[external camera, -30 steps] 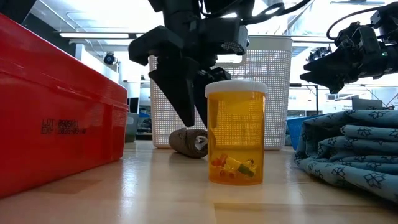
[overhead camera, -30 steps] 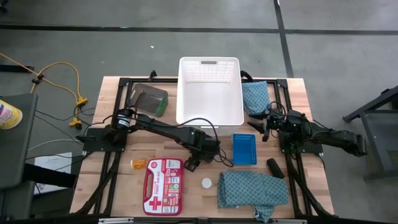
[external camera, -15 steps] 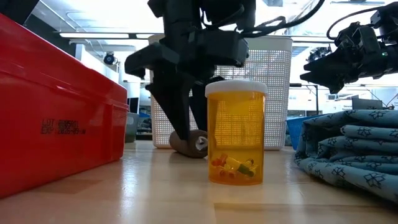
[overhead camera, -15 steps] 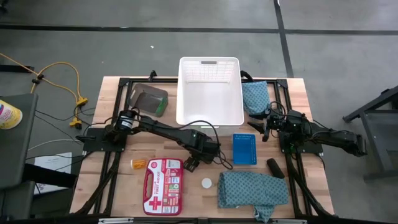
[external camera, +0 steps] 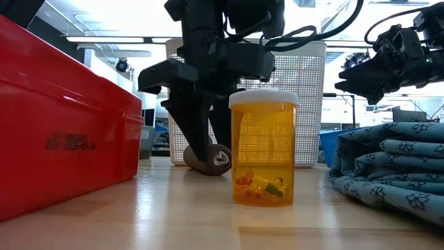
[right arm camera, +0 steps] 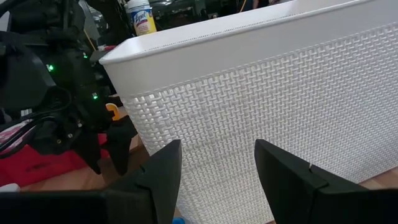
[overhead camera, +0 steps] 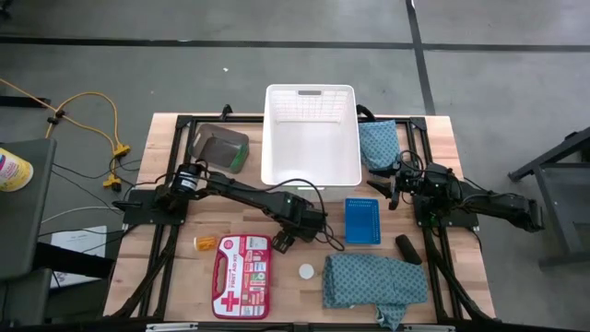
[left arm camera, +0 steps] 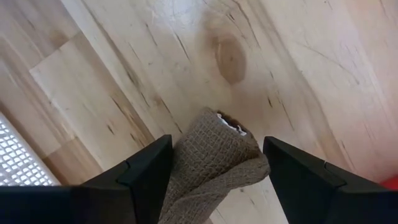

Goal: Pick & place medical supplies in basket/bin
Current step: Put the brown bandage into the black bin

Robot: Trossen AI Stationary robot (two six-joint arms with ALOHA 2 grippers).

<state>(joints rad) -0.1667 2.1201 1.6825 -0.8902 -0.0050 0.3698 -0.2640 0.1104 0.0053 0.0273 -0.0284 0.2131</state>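
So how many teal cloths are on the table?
2. One cloth lies right of the basket, by the right arm; the other cloth lies at the near edge, below the blue tray. None seem hidden.

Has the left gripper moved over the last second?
Yes. In the low view, the left gripper has dropped and shifted leftward relative to the orange bottle, its fingers now straddling the brown roll.

Layout on the table (overhead camera: 184,286): the basket (overhead camera: 312,175) at the rear centre; the bin (overhead camera: 219,148) to its left; one folded cloth (overhead camera: 376,143) to its right, another (overhead camera: 373,279) at the front right. The first-aid box (overhead camera: 241,264) lies front left, the tray (overhead camera: 362,220) between basket and front cloth.
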